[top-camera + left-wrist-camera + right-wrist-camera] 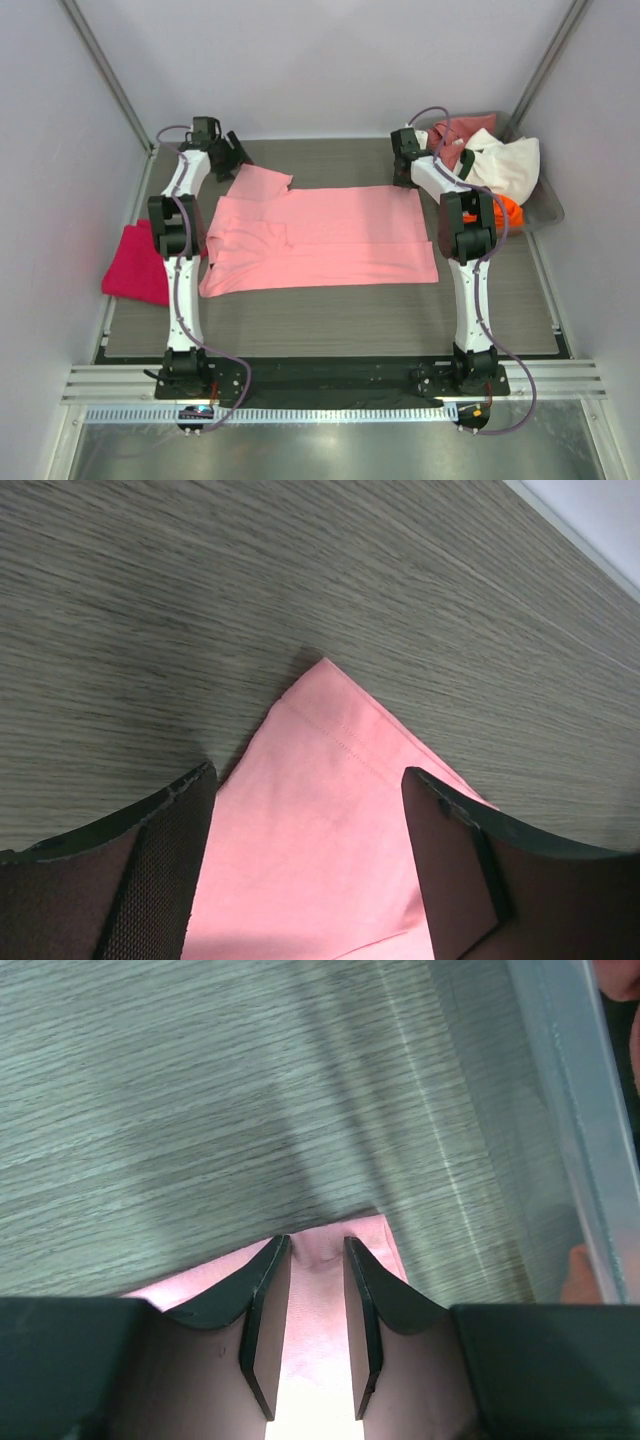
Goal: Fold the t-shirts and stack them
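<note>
A: Top external: light pink cloth t-shirt (pixel 320 240) partly folded on grey wood-grain table (pixel 350 320), sleeves toward the left arm's side.
B: Left gripper (pixel 310 780)?
A: Jaws wide, the shirt's far sleeve corner between them.
B: Right gripper (pixel 317 1245)?
A: Jaws narrow at the far hem corner, cloth puckered between the tips; pinched or not, cannot tell

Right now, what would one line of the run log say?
pink shirt: partly folded on table | left tool: open over sleeve corner | right tool: slim gap about hem corner, grip unclear
</note>
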Motion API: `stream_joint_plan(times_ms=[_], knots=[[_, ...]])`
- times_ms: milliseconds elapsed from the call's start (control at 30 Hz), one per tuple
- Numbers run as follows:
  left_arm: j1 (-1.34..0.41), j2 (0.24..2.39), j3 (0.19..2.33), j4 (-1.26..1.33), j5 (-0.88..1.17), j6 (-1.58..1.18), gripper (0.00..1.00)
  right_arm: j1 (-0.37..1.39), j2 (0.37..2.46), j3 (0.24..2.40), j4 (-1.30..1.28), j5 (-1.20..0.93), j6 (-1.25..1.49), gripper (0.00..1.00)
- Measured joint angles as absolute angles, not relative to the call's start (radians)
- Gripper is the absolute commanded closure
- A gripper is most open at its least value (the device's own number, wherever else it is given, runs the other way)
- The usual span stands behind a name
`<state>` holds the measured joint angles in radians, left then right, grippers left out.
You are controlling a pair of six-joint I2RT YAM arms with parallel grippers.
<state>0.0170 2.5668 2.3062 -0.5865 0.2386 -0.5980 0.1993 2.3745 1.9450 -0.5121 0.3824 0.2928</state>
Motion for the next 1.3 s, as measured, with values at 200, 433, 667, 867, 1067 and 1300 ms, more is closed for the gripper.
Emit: stream_joint_plan(times_ms=[200,433,667,867,1067,1300], knots=[[0.017,2.606,2.362,-0.608,0.244,-0.603,0.42,0.199,2.374,1.945,-0.512,0.381,0.292,0.68],[0.014,2.636,2.387,-0.611,0.262,-0.628,0.86,0.199,2.374,1.945,-0.512,0.381,0.293,0.67],[0.013,2.645,2.376,-0.589,0.262,-0.654,1.00,0.199,2.374,1.945,-0.512,0.382,0.293,0.63],[0.028,2.589,2.265,-0.520,0.262,-0.673,1.00,0.199,2.374,1.945,-0.513,0.383,0.293,0.57],[0.070,2.542,2.183,-0.499,0.252,-0.677,1.00,0.197,2.374,1.949,-0.515,0.376,0.297,0.52],[0.086,2.531,2.168,-0.497,0.233,-0.677,1.00,0.178,2.374,1.964,-0.525,0.343,0.313,0.48]])
